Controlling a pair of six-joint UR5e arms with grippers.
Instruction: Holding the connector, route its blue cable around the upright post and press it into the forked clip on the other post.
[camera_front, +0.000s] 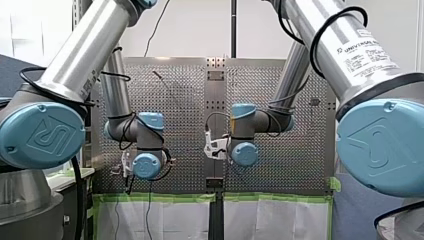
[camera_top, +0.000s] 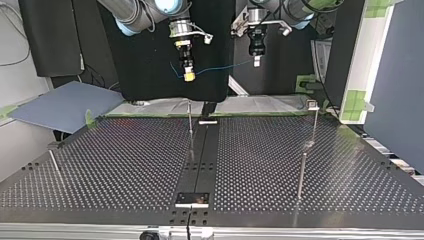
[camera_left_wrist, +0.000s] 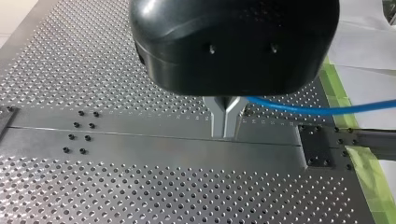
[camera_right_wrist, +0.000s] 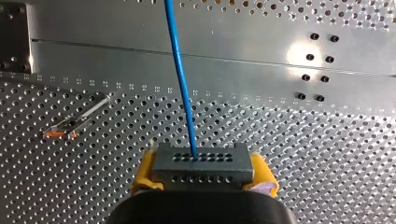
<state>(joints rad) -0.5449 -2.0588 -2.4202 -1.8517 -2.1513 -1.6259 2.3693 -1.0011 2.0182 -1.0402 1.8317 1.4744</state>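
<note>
In the right wrist view, my right gripper (camera_right_wrist: 202, 173) is shut on a grey connector (camera_right_wrist: 201, 161), held between its yellow pads (camera_right_wrist: 262, 173). The blue cable (camera_right_wrist: 180, 79) leaves the connector and runs straight ahead. In the left wrist view, my left gripper (camera_left_wrist: 225, 125) has its metal fingers shut on the blue cable (camera_left_wrist: 317, 109), which trails off to one side. In the top view both grippers hang high above the table's far edge, my right gripper (camera_top: 188, 75) at the left and my left gripper (camera_top: 256, 61) at the right, with the cable (camera_top: 220, 67) slung between them.
On the perforated table (camera_top: 125, 165) a thin post (camera_top: 190, 120) stands near the middle at the back. A post with a clip head (camera_top: 313, 106) stands at the top view's right, with another post (camera_top: 301, 172) nearer the camera. A leaning rod (camera_top: 55, 165) is at the left.
</note>
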